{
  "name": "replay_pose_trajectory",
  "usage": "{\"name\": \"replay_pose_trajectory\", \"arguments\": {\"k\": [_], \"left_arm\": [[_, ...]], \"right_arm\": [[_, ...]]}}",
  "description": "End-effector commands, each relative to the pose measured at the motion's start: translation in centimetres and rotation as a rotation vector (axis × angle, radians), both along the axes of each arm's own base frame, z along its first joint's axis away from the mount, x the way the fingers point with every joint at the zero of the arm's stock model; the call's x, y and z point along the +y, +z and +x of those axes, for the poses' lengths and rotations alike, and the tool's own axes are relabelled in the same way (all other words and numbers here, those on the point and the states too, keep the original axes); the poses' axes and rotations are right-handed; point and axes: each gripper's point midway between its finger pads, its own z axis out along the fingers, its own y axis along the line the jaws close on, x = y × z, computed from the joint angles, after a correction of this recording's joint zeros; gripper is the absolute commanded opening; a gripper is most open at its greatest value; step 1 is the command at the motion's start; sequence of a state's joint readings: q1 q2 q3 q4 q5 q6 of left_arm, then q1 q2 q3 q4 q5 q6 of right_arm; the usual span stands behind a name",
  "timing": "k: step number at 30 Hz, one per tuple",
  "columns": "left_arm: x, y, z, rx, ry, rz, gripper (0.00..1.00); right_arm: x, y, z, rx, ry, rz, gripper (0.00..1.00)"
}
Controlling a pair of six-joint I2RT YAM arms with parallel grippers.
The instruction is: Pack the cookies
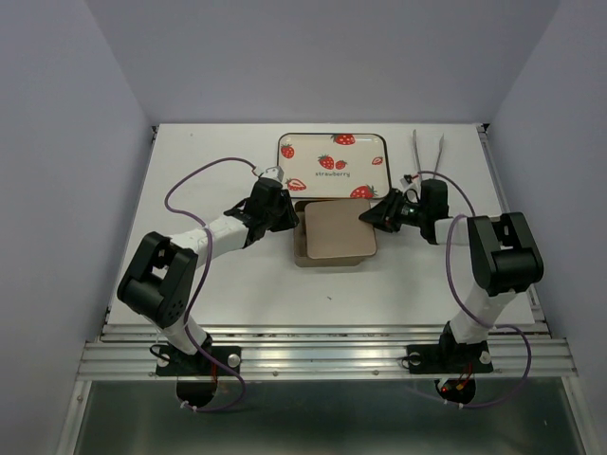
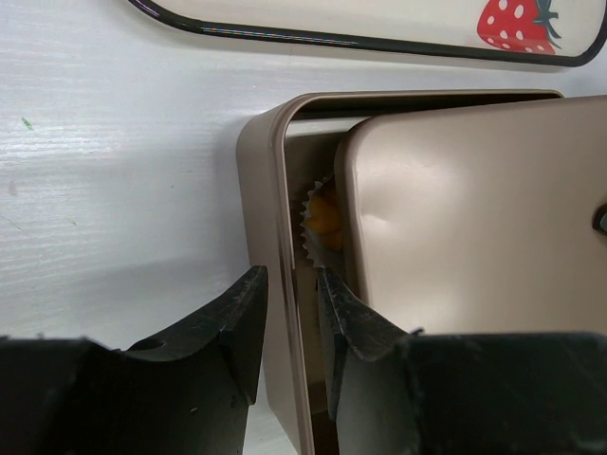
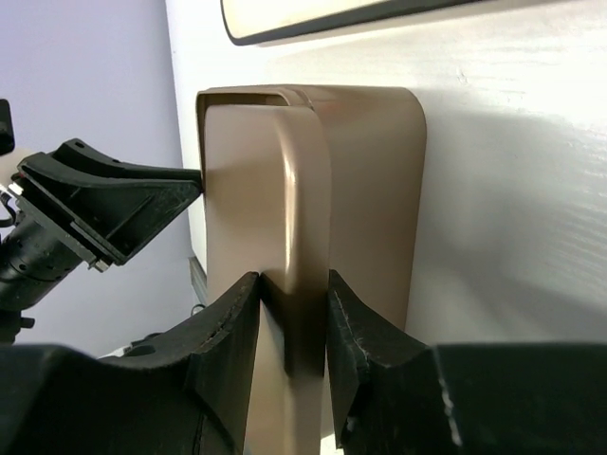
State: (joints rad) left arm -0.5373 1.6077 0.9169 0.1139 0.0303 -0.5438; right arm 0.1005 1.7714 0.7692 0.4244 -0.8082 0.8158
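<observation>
A tan tin box (image 1: 300, 254) sits at the table's middle with its tan lid (image 1: 339, 232) lying over it, shifted right so a slot stays open on the left. Through that slot in the left wrist view, one orange-yellow cookie (image 2: 324, 216) shows in a white fluted paper cup (image 2: 307, 230); the other cookies are hidden under the lid (image 2: 474, 218). My left gripper (image 2: 292, 275) straddles the box's left wall (image 2: 261, 190). My right gripper (image 3: 294, 280) is shut on the lid's right edge (image 3: 303, 199).
A cream strawberry-print tray (image 1: 313, 156) lies just behind the box, its black rim close to the box's far wall (image 2: 332, 38). Metal tongs (image 1: 427, 147) lie at the back right. The left gripper's body (image 3: 114, 204) shows across the box in the right wrist view.
</observation>
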Motion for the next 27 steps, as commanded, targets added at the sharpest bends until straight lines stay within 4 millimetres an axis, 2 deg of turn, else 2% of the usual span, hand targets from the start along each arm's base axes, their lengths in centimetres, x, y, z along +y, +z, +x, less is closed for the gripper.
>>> {"name": "replay_pose_trajectory", "arguments": {"k": [1,10,12,15,19,23,27], "left_arm": [[-0.8,1.8,0.7,-0.041,-0.011,-0.034,0.39],[-0.6,2.4,0.8,-0.045,-0.009,-0.057,0.40],[-0.7,2.6,0.7,-0.044,-0.015,-0.070,0.40],[-0.7,2.9,0.6,-0.049,-0.020,-0.089,0.42],[-0.6,3.2,0.6,-0.055,-0.021,-0.094,0.43],[-0.6,3.3,0.5,-0.053,-0.022,-0.100,0.43],[-0.6,3.2,0.5,-0.051,-0.021,-0.101,0.43]], "right_arm": [[0.1,0.5,1.1,-0.150,0.000,-0.032,0.33],[0.4,0.4,0.6,-0.210,0.009,-0.027,0.34],[0.4,-0.3,0.3,-0.204,0.007,-0.029,0.34],[0.2,-1.0,0.0,-0.201,0.009,-0.045,0.38],[0.1,-1.2,-0.2,-0.202,0.012,-0.052,0.50],[-0.1,-1.3,-0.2,-0.208,0.007,-0.080,0.54],[-0.2,-0.6,0.1,-0.211,-0.008,-0.076,0.49]]}}
